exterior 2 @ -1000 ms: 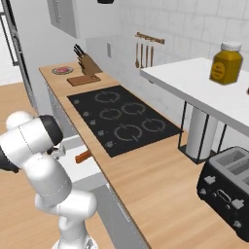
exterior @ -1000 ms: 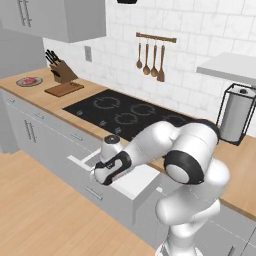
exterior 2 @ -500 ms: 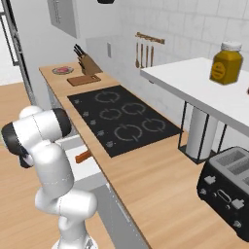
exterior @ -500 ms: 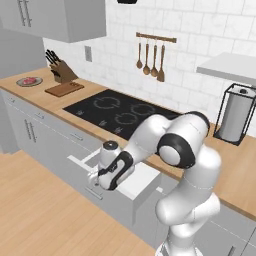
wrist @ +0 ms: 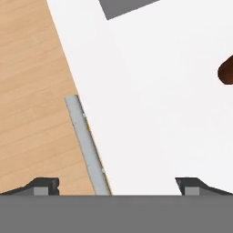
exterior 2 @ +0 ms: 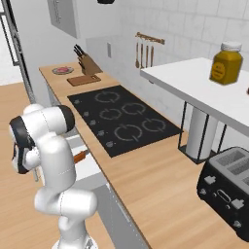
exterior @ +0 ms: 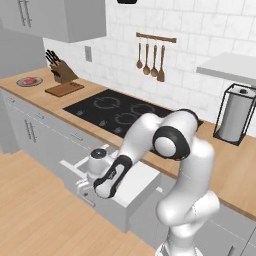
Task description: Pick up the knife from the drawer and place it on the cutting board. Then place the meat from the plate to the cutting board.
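The white drawer (exterior: 141,176) stands pulled out under the counter. In the right base view the knife (exterior 2: 80,156) shows its orange-red handle inside the drawer (exterior 2: 92,168), partly behind my arm. My gripper (exterior: 89,184) hangs over the drawer's front edge, open and holding nothing. In the hand view the gripper (wrist: 117,186) has its fingertips (wrist: 43,186) wide apart on either side of the slim bar handle (wrist: 86,145), and the knife's handle end (wrist: 226,70) sits at the right edge. Far left on the counter lie the cutting board (exterior: 64,89) and the plate (exterior: 21,83) with the meat (exterior: 30,80).
A black cooktop (exterior: 120,112) fills the counter behind the drawer. A wooden knife block (exterior: 60,72) stands by the board. Utensils (exterior: 150,57) hang on the wall, a paper towel holder (exterior: 235,115) stands at the right. Wooden floor (wrist: 32,91) lies below the drawer front.
My hand has moved outward a little, still at the drawer's front edge, and the elbow has swung up. The drawer stays open.
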